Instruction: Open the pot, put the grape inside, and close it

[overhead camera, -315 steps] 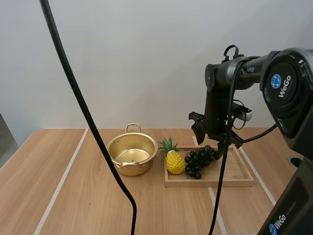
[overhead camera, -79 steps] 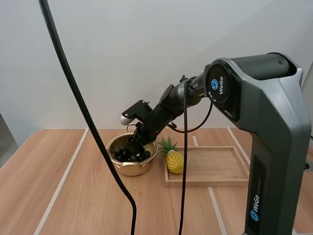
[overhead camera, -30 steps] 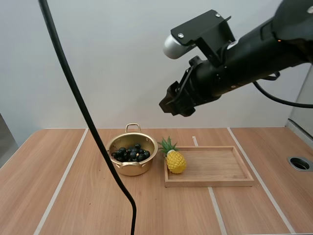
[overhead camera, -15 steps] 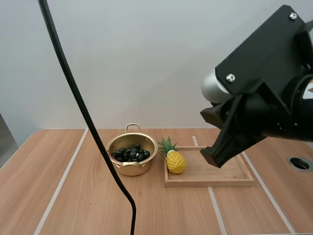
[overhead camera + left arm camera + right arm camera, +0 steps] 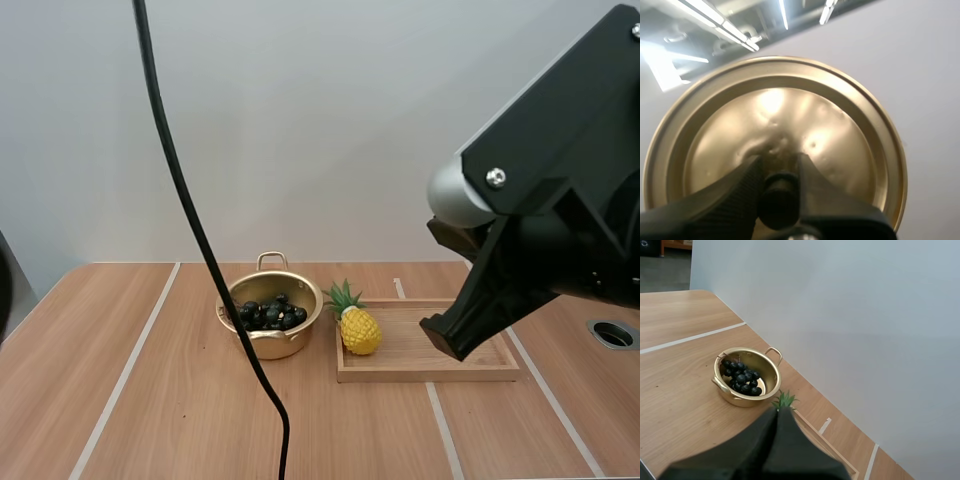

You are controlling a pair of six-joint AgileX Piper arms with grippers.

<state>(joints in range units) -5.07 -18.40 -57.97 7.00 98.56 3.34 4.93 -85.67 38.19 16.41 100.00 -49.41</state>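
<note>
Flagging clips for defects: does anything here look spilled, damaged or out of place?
Nothing is spilled: the grapes sit inside the open pot, upright on the table. One oddity: the lid, pinched by its knob in the left gripper, shows a few small dents near the knob.

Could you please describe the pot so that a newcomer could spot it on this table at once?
On the wooden table, find the wooden tray; the pot stands just left of it, beside the yellow pineapple. It is the only shiny gold thing there, round, open, with dark grapes inside.
</note>
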